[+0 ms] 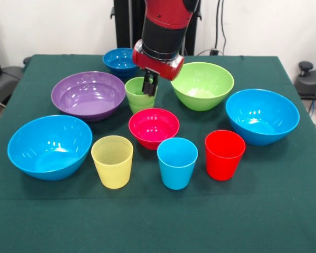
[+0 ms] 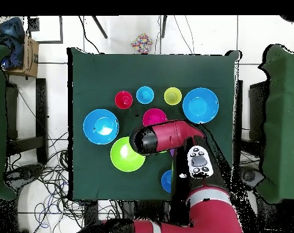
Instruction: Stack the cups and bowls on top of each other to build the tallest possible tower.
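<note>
Table (image 1: 158, 221): green cloth, nothing stacked yet.
Bowls: six. Two large light blue (image 1: 50, 146) (image 1: 262, 116) near the side edges, one lime green (image 1: 202, 85), one purple (image 1: 88, 95), one pink-red (image 1: 154, 127) mid-table, one dark blue (image 1: 120, 61) at the far edge.
Cups: four. Yellow (image 1: 112, 161), light blue (image 1: 177, 163) and red (image 1: 225, 154) in a row toward the near edge; green cup (image 1: 138, 95) mid-table, upright.
Gripper (image 1: 149, 86): directly above the green cup, fingers dipped at its rim; whether they clench it, I cannot tell.
Key relation: the cup lies straight below, its axis vertical.

green tablecloth (image 1: 263, 211), floor cables (image 2: 46, 200)
</note>
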You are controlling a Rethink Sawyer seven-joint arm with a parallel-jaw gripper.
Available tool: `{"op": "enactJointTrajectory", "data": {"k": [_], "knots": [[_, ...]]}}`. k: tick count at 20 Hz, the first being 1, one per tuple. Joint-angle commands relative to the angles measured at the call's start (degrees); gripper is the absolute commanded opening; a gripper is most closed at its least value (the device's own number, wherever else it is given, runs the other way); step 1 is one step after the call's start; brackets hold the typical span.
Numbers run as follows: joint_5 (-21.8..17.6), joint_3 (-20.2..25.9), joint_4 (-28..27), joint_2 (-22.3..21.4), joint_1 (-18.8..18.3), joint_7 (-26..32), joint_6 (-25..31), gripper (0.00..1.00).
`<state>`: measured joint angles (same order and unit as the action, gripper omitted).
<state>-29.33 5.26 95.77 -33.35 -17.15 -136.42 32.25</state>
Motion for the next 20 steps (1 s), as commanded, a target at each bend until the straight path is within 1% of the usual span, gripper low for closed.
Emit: {"op": "enactJointTrajectory", "data": {"k": [1,6,8,10,11,13,17,20], "knots": [[0.5,4.21,-1.88,3.23,0.92,3.8,4.0,0.0],[0.23,4.09,-2.02,3.2,0.98,3.86,3.63,0.0],[-0.61,3.49,-2.6,2.78,1.61,3.21,2.21,0.0],[-1.28,3.22,-2.92,2.66,1.92,3.54,2.05,0.0],[-0.85,3.3,-2.86,2.71,1.78,3.62,2.76,0.0],[-0.64,2.73,-2.67,2.76,2.24,2.05,1.75,0.0],[-0.41,2.97,-2.55,2.85,1.76,2.67,1.99,0.0],[-1.18,2.73,-2.75,2.52,2.06,3.03,1.54,0.0]]}}
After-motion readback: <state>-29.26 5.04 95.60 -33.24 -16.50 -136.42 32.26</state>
